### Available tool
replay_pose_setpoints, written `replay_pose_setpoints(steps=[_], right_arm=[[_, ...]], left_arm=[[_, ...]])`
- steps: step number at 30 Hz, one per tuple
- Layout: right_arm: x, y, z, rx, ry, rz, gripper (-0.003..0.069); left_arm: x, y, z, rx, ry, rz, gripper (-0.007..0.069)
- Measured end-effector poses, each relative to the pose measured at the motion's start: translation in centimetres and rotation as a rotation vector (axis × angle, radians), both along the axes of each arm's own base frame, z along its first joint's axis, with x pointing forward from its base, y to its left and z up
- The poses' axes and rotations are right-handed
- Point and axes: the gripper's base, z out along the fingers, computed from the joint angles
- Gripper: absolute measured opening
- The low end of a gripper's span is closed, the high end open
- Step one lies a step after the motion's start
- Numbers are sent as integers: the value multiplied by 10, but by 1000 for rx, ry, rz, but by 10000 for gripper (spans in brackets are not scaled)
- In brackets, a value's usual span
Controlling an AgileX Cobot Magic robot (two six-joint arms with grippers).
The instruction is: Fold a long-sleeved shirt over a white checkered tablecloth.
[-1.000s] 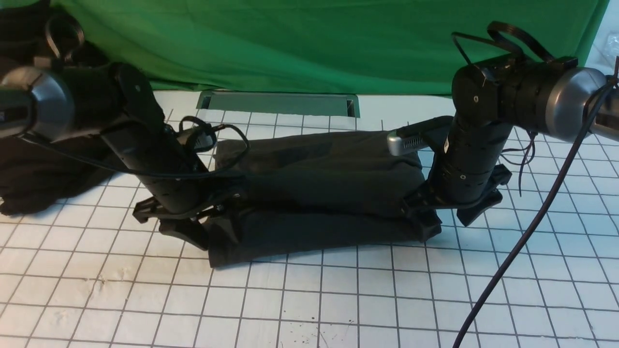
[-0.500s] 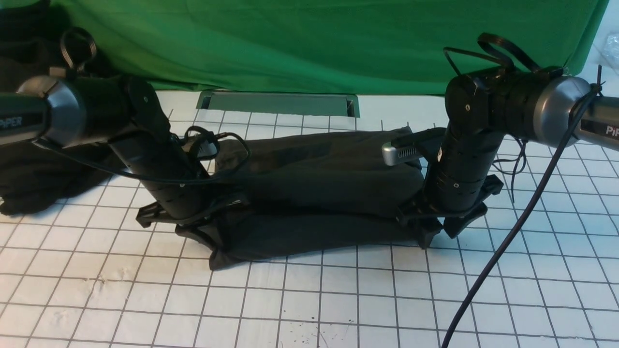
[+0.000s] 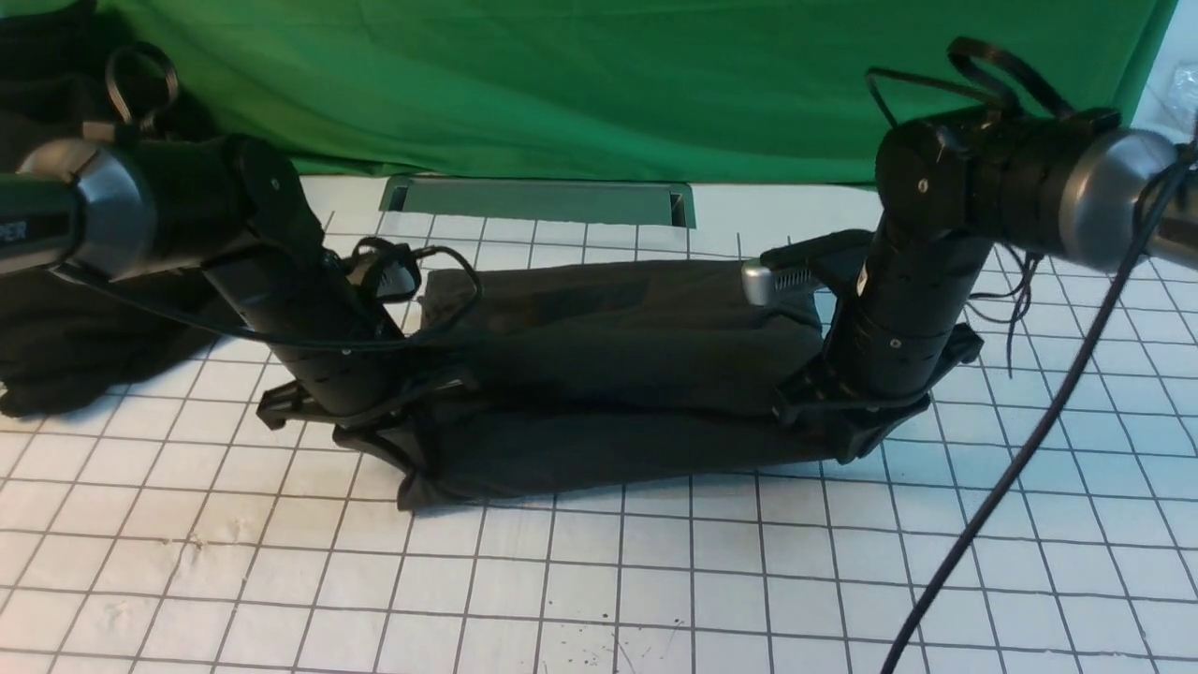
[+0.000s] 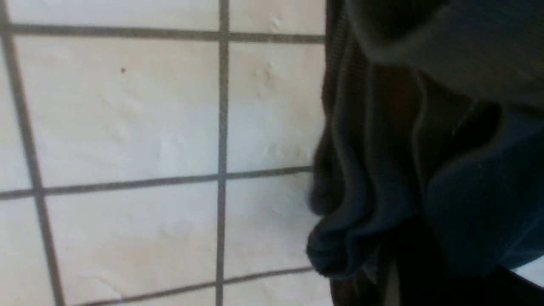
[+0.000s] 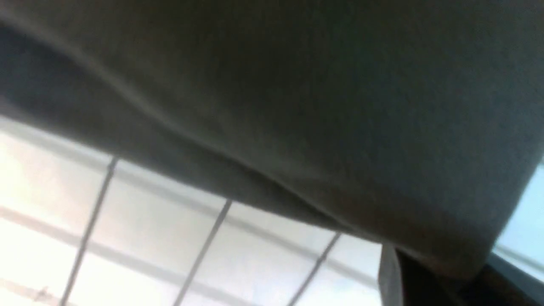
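Scuffed checkered tablecloth (image 3: pixel 599 580); soft knit shirt (image 3: pixel 618 356), oblong fold.

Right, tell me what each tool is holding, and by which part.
Both hold the shirt: the left tool pinches its near left corner, the right tool its near right corner.

The white checkered tablecloth (image 3: pixel 599 580) spreads across the whole work surface, carrying the folded dark long-sleeved shirt (image 3: pixel 618 374) at its middle, a blacker garment heap (image 3: pixel 84 346) at the far left, a grey metal frame (image 3: pixel 538 198) far centre, and a green fabric sheet (image 3: pixel 562 84) along its far edge.
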Motion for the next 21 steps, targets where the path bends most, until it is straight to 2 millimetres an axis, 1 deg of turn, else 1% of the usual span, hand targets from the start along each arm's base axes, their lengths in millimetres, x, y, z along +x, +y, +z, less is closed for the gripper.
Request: replay_pose_setpoints(steps=[1, 2, 3, 4, 5, 6, 8, 9, 10, 12, 15, 16, 17, 19, 21], right_arm=[[-1, 0, 1, -1, 4, -2, 49], [-7, -2, 13, 4, 8, -13, 49], [-11, -4, 20, 6, 9, -16, 49], [-11, -4, 21, 6, 9, -17, 49], [-18, -7, 28, 7, 12, -20, 49], [-27, -9, 34, 7, 16, -21, 49], [-42, -14, 39, 8, 29, -34, 49], [-42, -14, 41, 10, 25, -34, 49], [-58, -20, 39, 5, 48, -48, 49], [-72, -26, 38, 2, 57, -64, 49], [-92, -36, 32, -5, 68, -99, 49], [-95, -37, 29, -10, 76, -102, 49], [-103, -41, 25, -18, 88, -110, 49], [-112, -45, 16, -35, 111, -115, 49], [-119, -49, 4, -49, 136, -125, 49]], left_arm=[[0, 0, 1, -1, -2, 0, 25], [-3, 0, 9, -4, -8, -7, 25], [-5, 1, 14, -6, -10, -15, 25], [-5, 1, 14, -5, -11, -18, 25], [-8, 0, 19, -9, -4, -30, 25], [-11, 0, 20, -14, 10, -42, 25], [-15, -4, 21, -19, 43, -66, 25], [-16, -4, 21, -20, 46, -68, 25], [-19, -10, 21, -20, 68, -95, 25], [-25, -19, 21, -18, 87, -141, 25], [-34, -36, 20, -1, 109, -224, 25], [-35, -38, 20, -1, 112, -229, 25], [-39, -44, 20, 8, 126, -260, 25], [-45, -51, 20, 11, 151, -291, 25], [-49, -54, 21, 12, 174, -310, 25]])
